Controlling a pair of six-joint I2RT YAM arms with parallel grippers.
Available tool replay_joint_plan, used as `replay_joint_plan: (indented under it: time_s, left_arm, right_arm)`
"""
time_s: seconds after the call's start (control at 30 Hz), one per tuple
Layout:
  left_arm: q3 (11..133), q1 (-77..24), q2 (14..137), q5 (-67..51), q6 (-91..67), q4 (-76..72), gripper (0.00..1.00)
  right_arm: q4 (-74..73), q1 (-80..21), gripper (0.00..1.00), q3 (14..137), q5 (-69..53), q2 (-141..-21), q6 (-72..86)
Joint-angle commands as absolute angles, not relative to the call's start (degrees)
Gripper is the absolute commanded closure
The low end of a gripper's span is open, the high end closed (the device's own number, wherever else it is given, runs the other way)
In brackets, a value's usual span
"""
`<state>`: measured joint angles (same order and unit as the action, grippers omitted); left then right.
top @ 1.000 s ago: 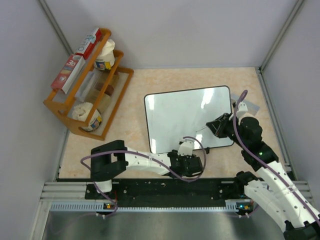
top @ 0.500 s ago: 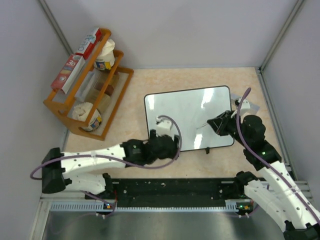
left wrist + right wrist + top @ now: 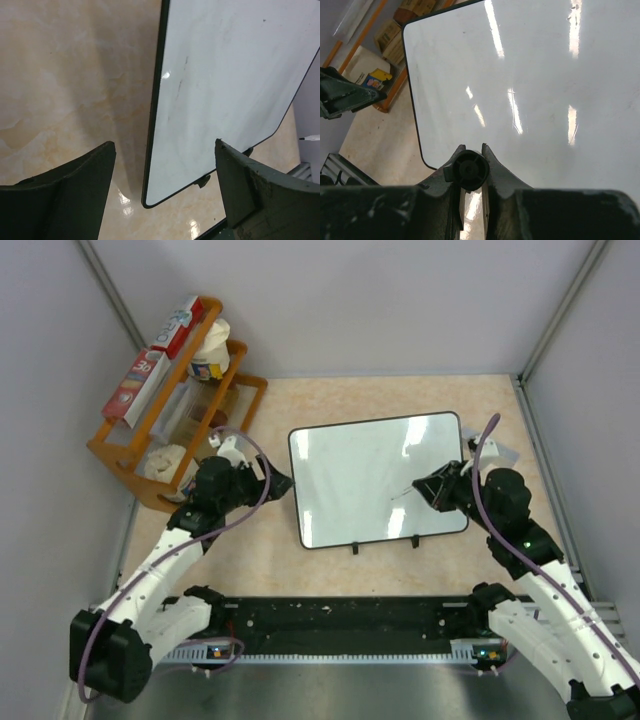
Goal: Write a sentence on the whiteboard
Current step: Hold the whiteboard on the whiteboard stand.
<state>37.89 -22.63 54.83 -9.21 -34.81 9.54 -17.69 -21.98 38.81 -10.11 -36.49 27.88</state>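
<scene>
rack [image 3: 170,435]: stood at the far left of the desk [image 3: 330,400], well apart from the board.
left claw [image 3: 280,483]: was empty, jaws wide, just beside the whiteboard's left edge and not touching it.
whiteboard [image 3: 370,475]: lay flat mid-desk, clips on its near edge, with nothing pinning it.
sentence: no readable words showed, only faint smudges and glare.
marker [image 3: 408,492]: pointed left over the board's right part; whether the tip touched could not be told.
right claw [image 3: 432,488]: was narrow, clamped on the marker, above the board's right edge.
risk, board: with the left claw off it, stroke pressure could likely slide or turn the board and skew the letters.
risk, marker: the thin barrel could twist in the grip and lift the tip, leaving gaps.
risk, left claw: closing in carelessly could nudge the rim.
</scene>
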Motion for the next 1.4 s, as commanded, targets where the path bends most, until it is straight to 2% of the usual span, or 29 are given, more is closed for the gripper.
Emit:
replay_joint_plan:
  time_s: [0.0, 0.13, 0.33, 0.47, 0.8, 0.9, 1.37]
  left_arm:
    - [32.9, -12.3, 53.4, -32.2, -39.1, -2.8, 0.16]
    - [30.7, -7.5, 53.6, -38.7, -40.0, -7.1, 0.15]
    - [29.0, -6.4, 55.4, -42.0, -38.1, -11.9, 0.13]
    - [29.2, -6.0, 59.3, -46.4, -37.6, -17.8, 0.15]
    - [33.8, -4.5, 61.7, -42.0, -29.1, -10.7, 0.16]
    - [34.9, -4.4, 64.2, -44.9, -28.0, -11.0, 0.16]
    - [40.7, -4.7, 83.7, -57.9, -32.9, -30.6, 0.22]
  right_arm:
    - [-17.6, -21.3, 1.00, 42.0, -11.3, -36.1, 26.9]
    - [-17.5, -21.4, 1.00, 41.8, -12.2, -37.1, 27.0]
    - [-15.6, -21.4, 1.00, 42.4, -13.0, -39.3, 26.5]
    - [-13.5, -21.4, 1.00, 42.5, -13.9, -40.9, 26.5]
    - [-7.1, -21.4, 1.00, 40.5, -17.1, -41.7, 30.1]
    - [-6.8, -21.4, 1.00, 40.5, -17.8, -42.6, 30.3]
    - [-4.0, -21.4, 1.00, 39.9, -22.4, -38.8, 30.1]
